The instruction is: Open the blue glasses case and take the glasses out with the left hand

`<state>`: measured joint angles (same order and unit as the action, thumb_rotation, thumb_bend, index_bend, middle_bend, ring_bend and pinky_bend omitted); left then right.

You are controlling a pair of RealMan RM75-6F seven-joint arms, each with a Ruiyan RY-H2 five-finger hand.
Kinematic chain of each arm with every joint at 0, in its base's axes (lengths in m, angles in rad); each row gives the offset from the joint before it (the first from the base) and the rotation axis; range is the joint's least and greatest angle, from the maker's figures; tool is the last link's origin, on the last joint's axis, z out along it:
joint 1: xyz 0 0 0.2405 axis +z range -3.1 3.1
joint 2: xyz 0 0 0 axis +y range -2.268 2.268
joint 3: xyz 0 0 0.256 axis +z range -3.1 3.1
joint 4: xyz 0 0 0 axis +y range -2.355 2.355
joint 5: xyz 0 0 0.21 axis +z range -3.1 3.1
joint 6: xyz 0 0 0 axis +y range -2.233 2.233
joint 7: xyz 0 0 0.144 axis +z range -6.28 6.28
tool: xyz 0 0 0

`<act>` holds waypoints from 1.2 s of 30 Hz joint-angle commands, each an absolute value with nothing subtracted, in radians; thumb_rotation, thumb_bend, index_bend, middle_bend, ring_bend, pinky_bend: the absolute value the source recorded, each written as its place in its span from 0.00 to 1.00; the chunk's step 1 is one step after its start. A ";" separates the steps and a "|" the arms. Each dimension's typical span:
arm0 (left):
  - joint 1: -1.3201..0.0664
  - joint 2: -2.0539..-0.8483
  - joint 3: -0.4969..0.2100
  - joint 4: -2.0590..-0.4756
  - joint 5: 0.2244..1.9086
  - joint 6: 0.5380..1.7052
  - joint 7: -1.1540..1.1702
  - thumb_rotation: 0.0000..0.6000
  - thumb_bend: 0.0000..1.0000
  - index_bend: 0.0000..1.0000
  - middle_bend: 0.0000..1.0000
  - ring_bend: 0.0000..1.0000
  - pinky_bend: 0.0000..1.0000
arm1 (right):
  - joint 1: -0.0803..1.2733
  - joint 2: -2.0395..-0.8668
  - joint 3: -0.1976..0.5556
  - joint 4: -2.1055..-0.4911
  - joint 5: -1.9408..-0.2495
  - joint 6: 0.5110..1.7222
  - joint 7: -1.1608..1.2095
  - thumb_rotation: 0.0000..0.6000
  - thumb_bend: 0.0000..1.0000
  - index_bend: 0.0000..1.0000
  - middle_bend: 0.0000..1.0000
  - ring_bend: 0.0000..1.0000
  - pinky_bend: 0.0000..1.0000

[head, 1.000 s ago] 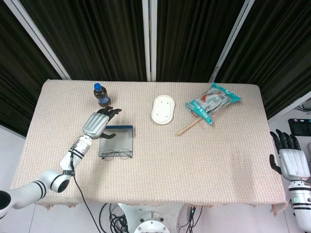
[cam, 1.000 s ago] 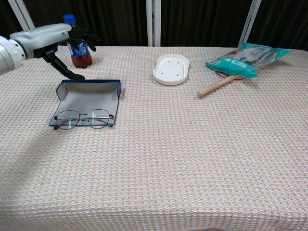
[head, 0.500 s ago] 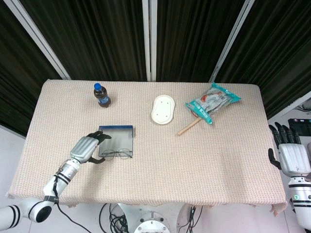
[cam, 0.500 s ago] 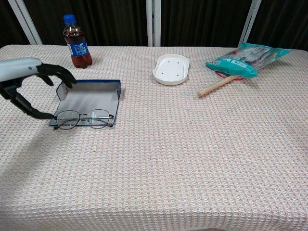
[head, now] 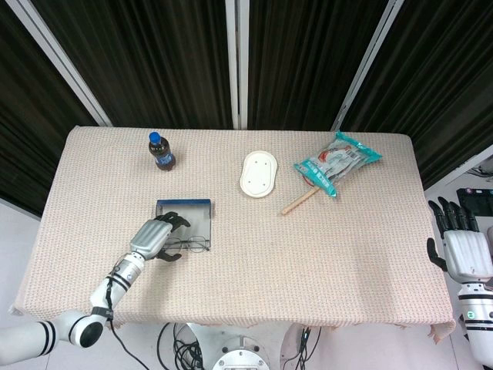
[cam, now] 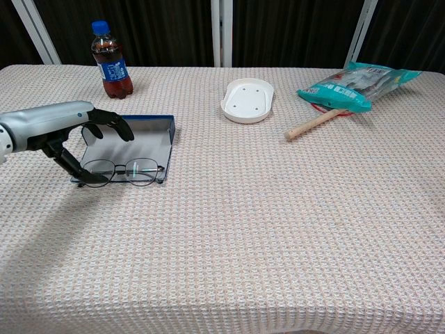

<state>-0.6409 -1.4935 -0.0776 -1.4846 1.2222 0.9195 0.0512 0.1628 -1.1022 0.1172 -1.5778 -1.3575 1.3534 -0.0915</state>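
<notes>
**Left hand has come back to the glasses**

The glasses (cam: pixel 121 170) lie on the near edge of the open case (cam: pixel 132 140). The left hand (cam: pixel 59 125) moved in over them, fingers (cam: pixel 108 120) spread, holding nothing; thumb touches the left lens. Grasp comes next. Right hand (head: pixel 461 250) waits open beside the table (head: pixel 347 254).

Our left hand (head: pixel 156 238) has a smooth silver-grey shell over its back and slim black fingers (cam: pixel 111 121), and it sits on a white forearm with black bands at the joints and a thin black cable running along it. Our right hand (head: pixel 460 248) is built the same way, a pale grey palm plate with black fingers on top. Below it sits a white wrist cuff with a small round marking.
</notes>
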 commanded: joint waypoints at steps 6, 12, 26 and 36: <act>-0.663 -1.546 -0.106 -1.435 1.176 0.887 0.068 1.00 0.22 0.34 0.23 0.09 0.22 | 0.160 -1.097 0.118 -1.574 -1.351 1.353 -0.084 1.00 0.51 0.00 0.00 0.00 0.00; -0.667 -1.560 -0.106 -1.414 1.156 0.874 0.089 1.00 0.24 0.39 0.23 0.09 0.23 | 0.159 -1.101 0.115 -1.567 -1.350 1.351 -0.078 1.00 0.51 0.00 0.00 0.00 0.00; -0.674 -1.574 -0.108 -1.393 1.140 0.860 0.115 1.00 0.31 0.49 0.25 0.09 0.23 | 0.155 -1.103 0.111 -1.555 -1.349 1.349 -0.066 1.00 0.51 0.00 0.00 0.00 0.00; -0.684 -1.585 -0.112 -1.378 1.147 0.844 0.105 1.00 0.38 0.54 0.26 0.09 0.23 | 0.154 -1.107 0.109 -1.551 -1.347 1.345 -0.065 1.00 0.51 0.00 0.00 0.00 0.00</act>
<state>-0.6837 -1.5841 -0.1124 -1.3792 1.1472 0.8447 0.1052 0.1538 -1.1067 0.1092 -1.5511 -1.3471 1.3453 -0.0648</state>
